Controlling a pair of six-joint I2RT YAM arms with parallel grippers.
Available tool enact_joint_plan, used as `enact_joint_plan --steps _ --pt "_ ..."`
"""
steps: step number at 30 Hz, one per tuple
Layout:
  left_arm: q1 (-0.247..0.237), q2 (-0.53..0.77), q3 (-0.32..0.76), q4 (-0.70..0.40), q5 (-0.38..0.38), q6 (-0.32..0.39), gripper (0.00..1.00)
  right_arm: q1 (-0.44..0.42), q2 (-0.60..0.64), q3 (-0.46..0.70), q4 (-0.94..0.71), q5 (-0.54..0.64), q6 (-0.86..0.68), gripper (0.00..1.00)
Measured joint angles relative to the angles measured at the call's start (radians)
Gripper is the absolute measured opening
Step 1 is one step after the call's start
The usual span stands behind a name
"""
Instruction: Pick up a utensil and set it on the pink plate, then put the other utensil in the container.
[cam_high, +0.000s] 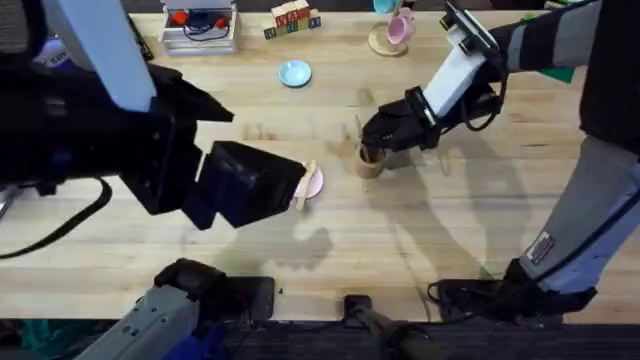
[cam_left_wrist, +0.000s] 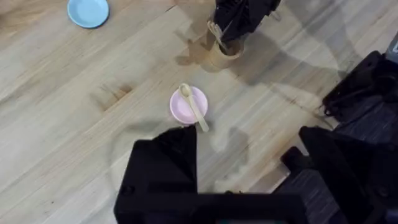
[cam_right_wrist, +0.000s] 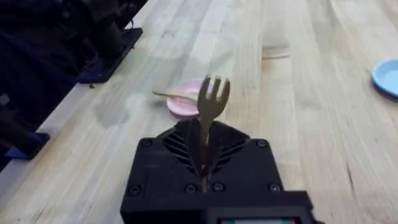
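no legible text anywhere

I'm looking down on a pale wooden butcher-block tabletop (cam_high: 480, 240), its planks running across my view with darker knots and grain marks here and there. Light falls from above and throws soft grey shadows across the boards. Along the far edge I see a white box (cam_high: 200, 35) holding red bits and a dark cable, a cluster of coloured letter blocks (cam_high: 292, 18), a pink mug (cam_high: 400, 28) on a wooden coaster, and a light blue plate (cam_high: 295, 73) nearer in. Black cables (cam_high: 470, 295) and dark mounts line the near edge.
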Motion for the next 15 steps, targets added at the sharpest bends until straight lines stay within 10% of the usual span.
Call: enact_joint_plan --steps 15 --pt "0.0 0.0 0.0 0.0 0.0 0.002 0.993 0.013 0.0 -0.001 -0.009 -0.014 -0.003 0.453"
